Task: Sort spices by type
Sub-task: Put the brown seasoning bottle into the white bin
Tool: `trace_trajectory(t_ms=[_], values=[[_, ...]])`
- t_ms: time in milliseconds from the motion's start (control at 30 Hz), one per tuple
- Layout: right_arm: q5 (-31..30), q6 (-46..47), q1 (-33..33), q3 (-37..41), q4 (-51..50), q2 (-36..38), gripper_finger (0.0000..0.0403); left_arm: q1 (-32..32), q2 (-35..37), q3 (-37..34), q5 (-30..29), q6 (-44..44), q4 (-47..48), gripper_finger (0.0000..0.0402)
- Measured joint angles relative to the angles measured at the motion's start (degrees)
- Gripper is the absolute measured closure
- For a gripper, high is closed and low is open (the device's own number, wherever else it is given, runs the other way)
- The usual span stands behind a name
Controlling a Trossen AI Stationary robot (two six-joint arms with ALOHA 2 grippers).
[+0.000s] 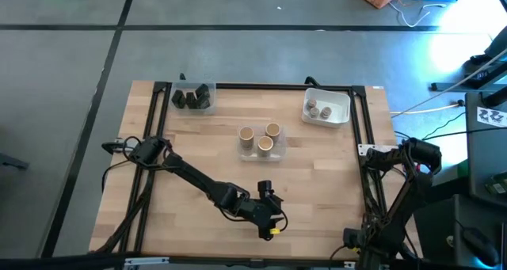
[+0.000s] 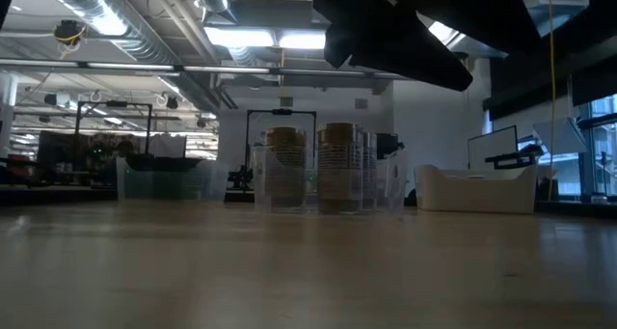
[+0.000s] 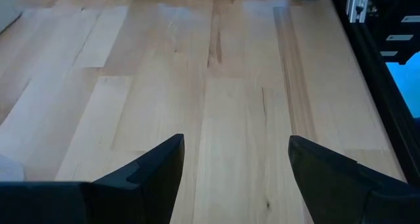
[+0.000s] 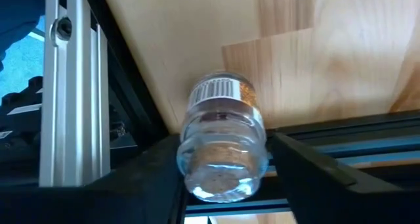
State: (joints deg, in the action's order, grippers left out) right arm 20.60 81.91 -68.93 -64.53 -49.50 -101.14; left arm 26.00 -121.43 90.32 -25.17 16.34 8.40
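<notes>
**Right gripper clasps a small jar at the table's right edge**

Right gripper [image 4: 226,168], lower right of the high view, holds a tiny clear jar [image 4: 222,142]. Left gripper [image 3: 236,165] hangs wide and empty, low centre. Tan cylinders [image 1: 261,138] sit mid-table; dark jars [image 1: 193,96] upper left; grey-brown jars [image 1: 319,109] upper right.

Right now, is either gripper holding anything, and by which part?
The right gripper holds a small clear spice jar between its fingers, gripped at the cork-stoppered end. The left gripper is open over the bare table, holding nothing.
</notes>
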Motion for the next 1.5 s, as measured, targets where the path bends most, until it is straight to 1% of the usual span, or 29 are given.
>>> trace_trajectory(t_ms=[133, 167, 267, 400, 500, 600, 833, 1033, 1200, 1367, 1500], values=[[0.56, -0.30, 0.43, 0.00, -0.10, 0.02, 0.0216, 0.00, 0.00, 0.00, 0.02, -0.02, -0.02, 0.0147], [0.93, -0.64, 0.67, 0.00, -0.19, 0.02, 0.0223, 0.00, 0.00, 0.00, 0.04, 0.00, -0.04, 0.0147], [0.99, -2.22, 1.24, 0.02, -0.22, 0.17, 0.0223, 0.00, 0.00, 0.00, 0.04, 0.00, -0.05, 0.0147], [-0.51, -5.35, 2.81, 0.02, -0.40, 1.36, 0.0223, 0.30, 0.00, 0.00, 0.09, 0.02, -0.02, 0.0147], [-3.19, -7.93, 4.63, 0.02, -1.52, 2.97, 0.0223, 0.79, 0.07, 0.00, 0.07, -0.21, 0.11, 0.0147], [-6.72, -10.58, 6.68, 0.02, -4.67, 5.44, 0.0223, 1.23, 0.37, 0.00, 0.10, -0.55, 0.62, 0.0147], [-18.38, -16.98, 12.71, 0.02, -14.83, 11.87, 0.0223, 1.79, 1.93, 0.02, -1.31, -1.30, 5.77, 0.0147], [-26.50, -23.14, 20.26, 0.00, -22.68, 16.16, 0.0223, 1.79, 2.61, 0.02, -2.71, -1.68, 10.28, 0.0147], [-32.35, -29.82, 28.16, 0.00, -26.33, 18.50, 0.0223, 1.79, 3.85, 0.00, -2.68, -2.48, 13.84, 0.0147], [-40.04, -36.56, 38.92, 0.00, -31.40, 19.38, 0.0223, 1.79, 5.96, 0.02, -3.30, -2.43, 18.16, 0.0147], [-46.21, -44.33, 49.16, 0.00, -32.09, 19.99, 0.0223, 2.08, 6.89, 0.04, -4.53, -3.06, 20.36, 0.0147]])
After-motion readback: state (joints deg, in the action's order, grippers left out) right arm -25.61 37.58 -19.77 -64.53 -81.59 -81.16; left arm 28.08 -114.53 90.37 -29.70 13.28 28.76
